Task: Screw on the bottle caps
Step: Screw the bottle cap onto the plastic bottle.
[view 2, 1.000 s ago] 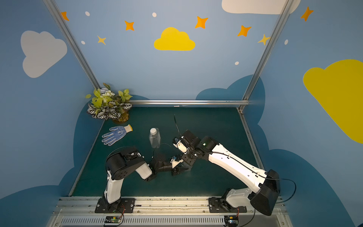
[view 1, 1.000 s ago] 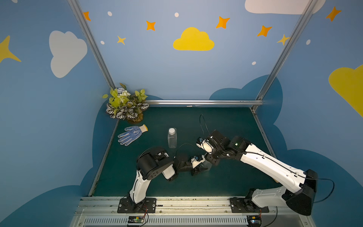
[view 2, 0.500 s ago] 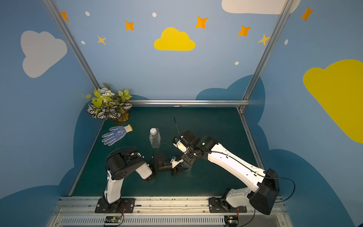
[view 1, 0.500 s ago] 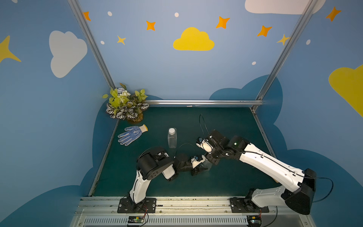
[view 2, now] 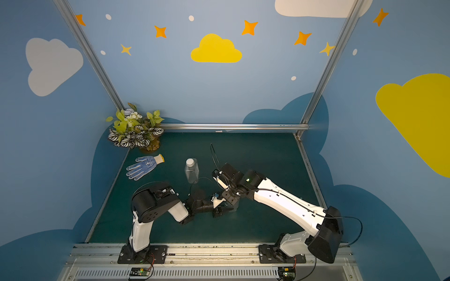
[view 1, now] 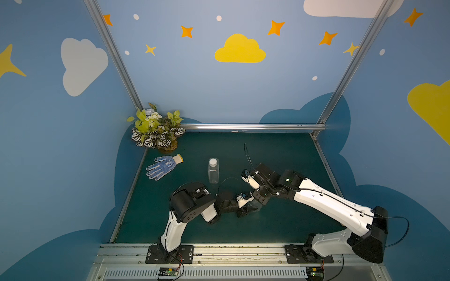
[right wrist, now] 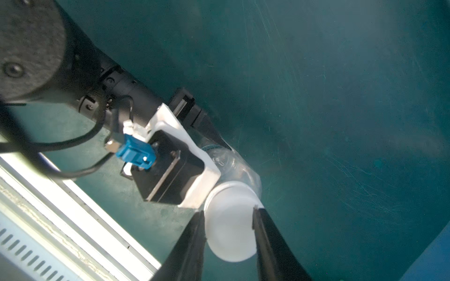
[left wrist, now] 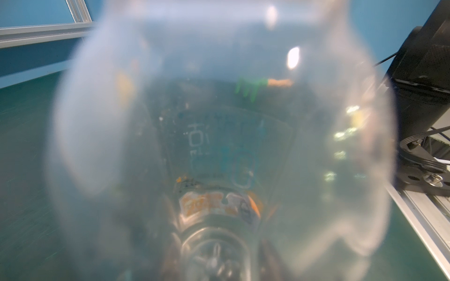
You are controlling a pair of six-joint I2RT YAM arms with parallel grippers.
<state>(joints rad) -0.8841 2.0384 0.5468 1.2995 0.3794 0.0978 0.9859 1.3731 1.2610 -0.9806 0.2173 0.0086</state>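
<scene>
The round clear bottle (view 1: 257, 206) stands at mid-table, and my left gripper (view 1: 248, 209) is shut on its body from the side. It fills the left wrist view as a blurred round bottle (left wrist: 219, 121). A white bottle cap (right wrist: 230, 223) sits on its neck, with my right gripper (right wrist: 228, 212) shut on the cap from above; both black fingers press its rim. In both top views the right gripper (view 2: 230, 197) hides this cap. Further back, the rectangular bottle (view 1: 213, 173) stands upright and free, a white cap (view 1: 213, 161) on it.
A blue dotted work glove (view 1: 163, 166) lies at the left of the green mat. A potted plant (view 1: 155, 130) fills the back left corner. Metal rails run along the back (view 1: 253, 126) and front (view 1: 219, 250) edges.
My right gripper's fingers have closed onto the white cap on the round bottle. My left arm and the standing rectangular bottle have stayed in place.
</scene>
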